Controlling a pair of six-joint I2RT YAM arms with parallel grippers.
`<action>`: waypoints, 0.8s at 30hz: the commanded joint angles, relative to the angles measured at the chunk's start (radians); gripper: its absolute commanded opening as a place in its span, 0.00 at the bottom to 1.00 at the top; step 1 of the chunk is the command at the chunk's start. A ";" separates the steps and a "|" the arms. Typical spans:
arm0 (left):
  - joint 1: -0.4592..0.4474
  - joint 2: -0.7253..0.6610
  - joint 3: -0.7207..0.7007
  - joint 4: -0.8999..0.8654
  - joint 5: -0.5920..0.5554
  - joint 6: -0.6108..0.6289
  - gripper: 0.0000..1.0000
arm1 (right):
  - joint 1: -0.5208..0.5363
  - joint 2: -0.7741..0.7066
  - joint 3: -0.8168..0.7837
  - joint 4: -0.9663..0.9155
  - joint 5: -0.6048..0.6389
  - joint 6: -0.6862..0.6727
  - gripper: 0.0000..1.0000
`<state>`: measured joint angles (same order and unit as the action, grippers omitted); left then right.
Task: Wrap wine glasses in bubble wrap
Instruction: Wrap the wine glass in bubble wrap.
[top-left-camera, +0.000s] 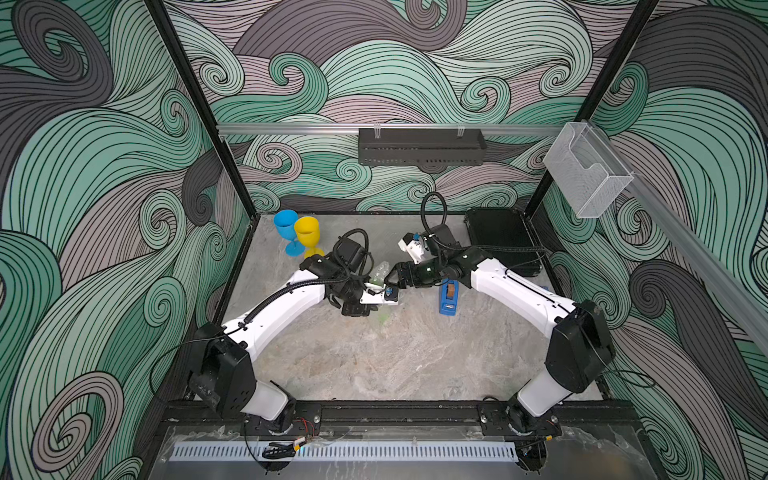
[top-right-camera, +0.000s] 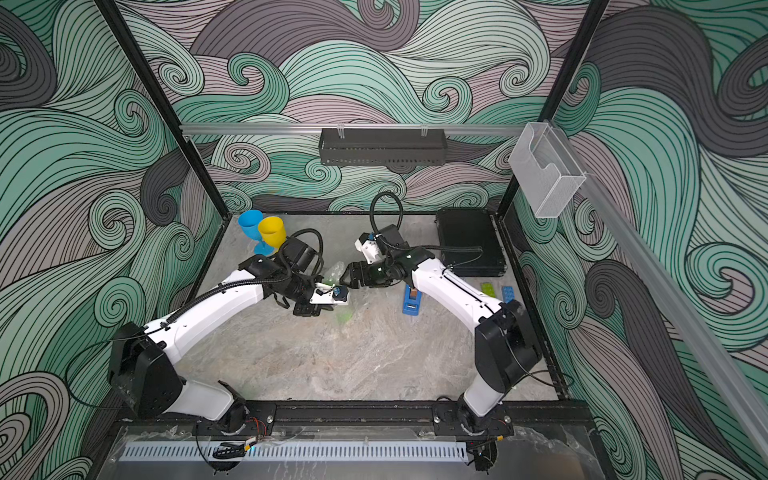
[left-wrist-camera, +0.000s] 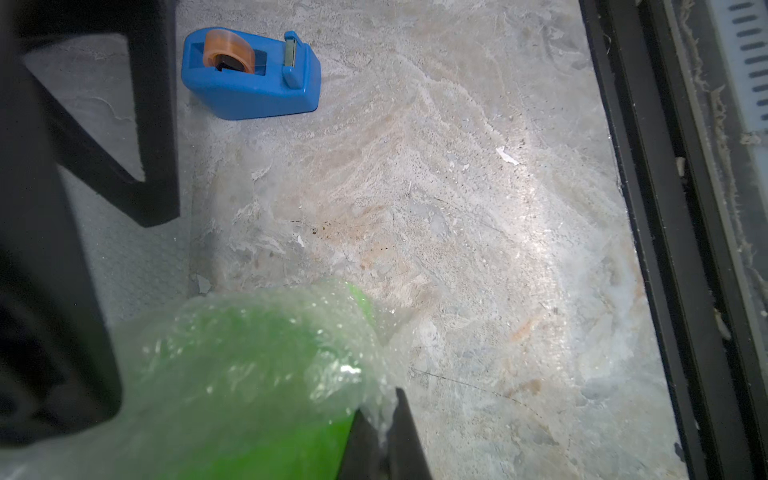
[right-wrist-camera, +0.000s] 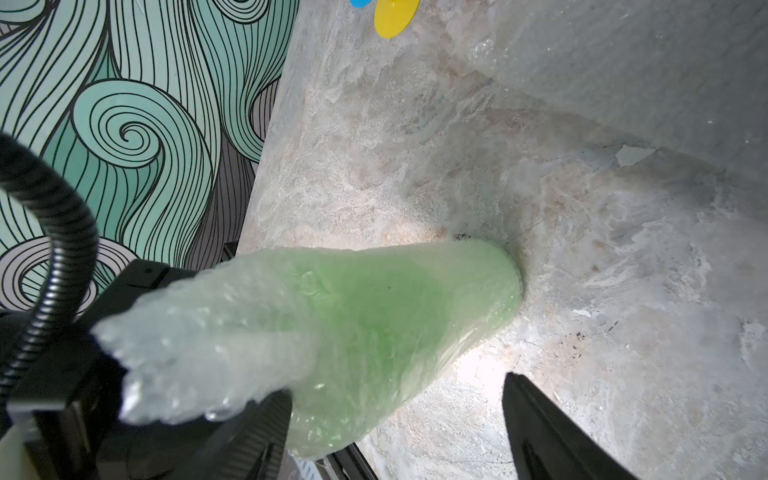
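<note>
Meeting above the middle of the tabletop (top-left-camera: 395, 361), two arms flank one wrapped goblet. Clock directions are read from the table's centre in the top views, with 12 o'clock at the far wall.

At 10 o'clock, close to the left wall edge and the far corner, the blue goblet (top-left-camera: 286, 226) and the yellow goblet (top-left-camera: 307, 235) stand upright side by side.

The left arm (top-left-camera: 282, 307) extends from its base at 7 o'clock toward 1 o'clock, with its wrist bent over the centre. The left gripper (left-wrist-camera: 380, 409) has its fingers drawn almost together, pinching a fold of the bubble wrap (left-wrist-camera: 249, 332).

The wrap sheathes the green goblet (top-left-camera: 379, 272), which lies tilted just off centre toward 11 o'clock. Whether its wide end touches the surface cannot be told.

The right gripper (right-wrist-camera: 395, 386) has its fingers spread wide. One finger (right-wrist-camera: 257, 432) lies against the wrapped bowl and the other (right-wrist-camera: 548, 432) stands apart from it.

The tape dispenser (top-left-camera: 449, 297) sits near the centre at 3 o'clock, just beside the right arm (top-left-camera: 515, 295). That arm extends from its base at 5 o'clock toward 11 o'clock.

A black case (top-left-camera: 503, 241) fills the 2 o'clock corner.

Bare marbled surface spans 4 to 8 o'clock between the bases, bounded at 6 o'clock by the front rail (top-left-camera: 395, 411).
</note>
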<state>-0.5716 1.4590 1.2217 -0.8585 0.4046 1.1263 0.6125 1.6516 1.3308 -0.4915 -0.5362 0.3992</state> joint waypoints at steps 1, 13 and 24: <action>-0.002 0.011 -0.007 -0.043 0.040 0.030 0.00 | 0.019 0.036 0.004 -0.052 0.012 -0.033 0.79; -0.002 0.009 0.002 -0.033 0.052 0.021 0.00 | 0.090 0.122 0.044 -0.172 0.144 -0.059 0.58; -0.004 -0.029 -0.007 0.007 0.077 -0.017 0.12 | 0.131 0.154 0.096 -0.290 0.295 -0.056 0.10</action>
<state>-0.5793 1.4528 1.2190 -0.8345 0.4591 1.1339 0.7353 1.7691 1.4258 -0.6498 -0.3351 0.3538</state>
